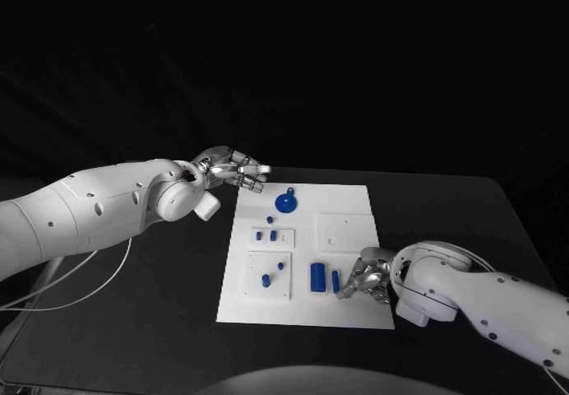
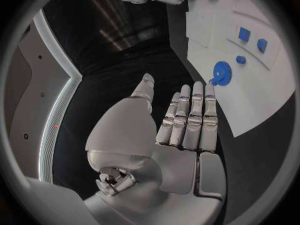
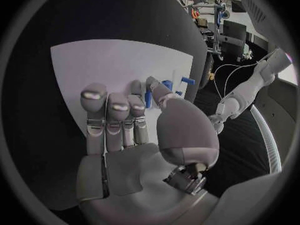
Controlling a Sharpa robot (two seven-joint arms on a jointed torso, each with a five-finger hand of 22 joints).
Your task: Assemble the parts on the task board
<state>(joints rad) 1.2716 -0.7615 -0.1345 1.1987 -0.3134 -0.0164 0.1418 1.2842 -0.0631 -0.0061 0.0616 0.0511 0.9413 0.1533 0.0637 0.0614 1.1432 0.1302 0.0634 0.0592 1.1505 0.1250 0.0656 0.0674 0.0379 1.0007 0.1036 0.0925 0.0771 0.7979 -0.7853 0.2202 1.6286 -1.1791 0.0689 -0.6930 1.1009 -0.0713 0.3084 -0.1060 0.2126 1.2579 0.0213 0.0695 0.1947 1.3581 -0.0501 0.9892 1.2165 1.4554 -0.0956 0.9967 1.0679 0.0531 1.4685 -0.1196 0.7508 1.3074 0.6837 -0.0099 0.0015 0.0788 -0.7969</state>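
Lying just beside the right hand [image 1: 365, 280], toward the board's middle, a slim blue pin [image 1: 335, 280] with its long axis running away from the robot, next to a thicker blue block [image 1: 318, 277] at the near end of the task board [image 1: 344, 313]. Far nearer to that pin than the left hand [image 1: 233, 171], which hovers off the board's far left corner, fingers straight, spread, holding nothing. Right hand low over the board's right edge, fingers curled toward the pin; cannot tell whether already pinching it.

Task board [image 1: 344, 309] lies mid-table [image 1: 142, 329] — gear part [image 1: 286, 202] at its far end.
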